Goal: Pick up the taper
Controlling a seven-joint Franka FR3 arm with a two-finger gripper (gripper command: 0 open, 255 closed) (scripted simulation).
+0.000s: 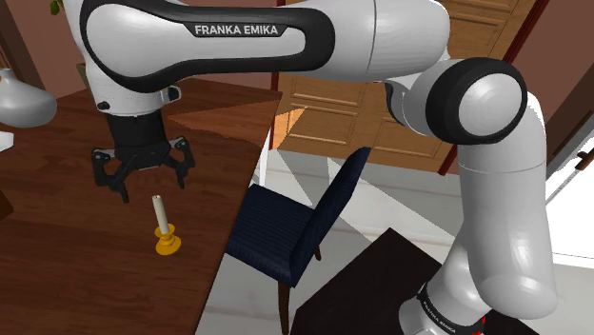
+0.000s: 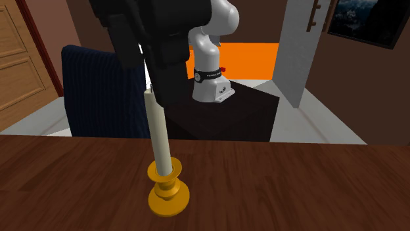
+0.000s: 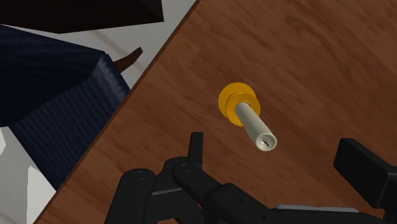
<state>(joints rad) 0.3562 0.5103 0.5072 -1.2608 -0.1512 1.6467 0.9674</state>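
A cream taper (image 1: 158,211) stands upright in a yellow candleholder (image 1: 168,244) on the dark wooden table (image 1: 67,257), not far from the table's edge. My black gripper (image 1: 148,181) hangs open just above the taper's tip, its fingers spread to either side and touching nothing. In the wrist view the taper (image 3: 253,126) rises from the yellow holder (image 3: 238,99) toward the camera, between and slightly ahead of the two fingers (image 3: 195,150). In the second exterior view the black hand hangs in front of the taper.
A dark blue chair (image 1: 290,226) stands beside the table's edge, close to the holder. A pale rounded object (image 1: 21,101) sits at the shoulder view's far left. The robot's stand (image 2: 217,98) lies beside the chair, with wooden doors (image 1: 333,109) behind.
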